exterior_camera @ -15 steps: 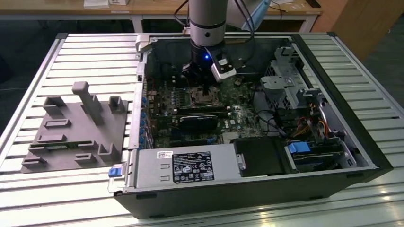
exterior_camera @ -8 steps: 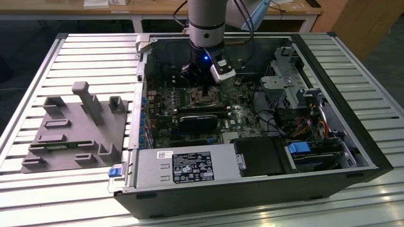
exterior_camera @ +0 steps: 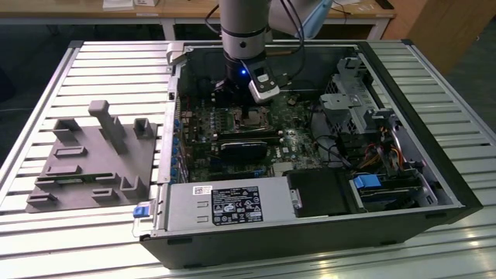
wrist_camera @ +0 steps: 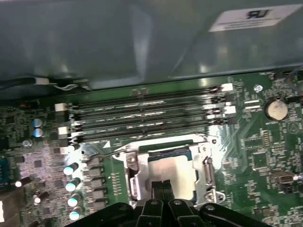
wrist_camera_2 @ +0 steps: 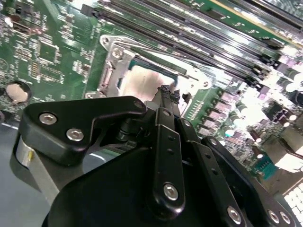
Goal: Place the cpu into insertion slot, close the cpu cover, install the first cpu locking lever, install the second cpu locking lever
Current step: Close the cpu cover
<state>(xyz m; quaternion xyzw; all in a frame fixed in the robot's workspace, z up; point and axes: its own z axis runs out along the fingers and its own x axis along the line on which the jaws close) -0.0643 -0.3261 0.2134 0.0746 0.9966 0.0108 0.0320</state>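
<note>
First wrist view: the pincer (wrist_camera: 163,185) is pressed together just above the cpu (wrist_camera: 173,169); the cpu cover (wrist_camera: 134,181) is down; the locking lever (wrist_camera: 102,154) likely needs pushing.

grey arm (exterior_camera: 245,20), black jaws with silver screws (wrist_camera_2: 75,135).

In the second wrist view, your gripper (wrist_camera_2: 165,92) and its black body cover the side of the chip (wrist_camera_2: 142,82) that lies beneath them, along with that side of the cover frame (wrist_camera_2: 111,71). In the first wrist view the gripper (wrist_camera: 163,188) hides one edge of the chip (wrist_camera: 173,168), and the picture's edge cuts its body off. You cannot tell whether the frame lies fully flat. In the exterior view the arm (exterior_camera: 244,23) runs off the top, and the socket (exterior_camera: 250,118) is too small to make out, its far part behind the arm.
</note>
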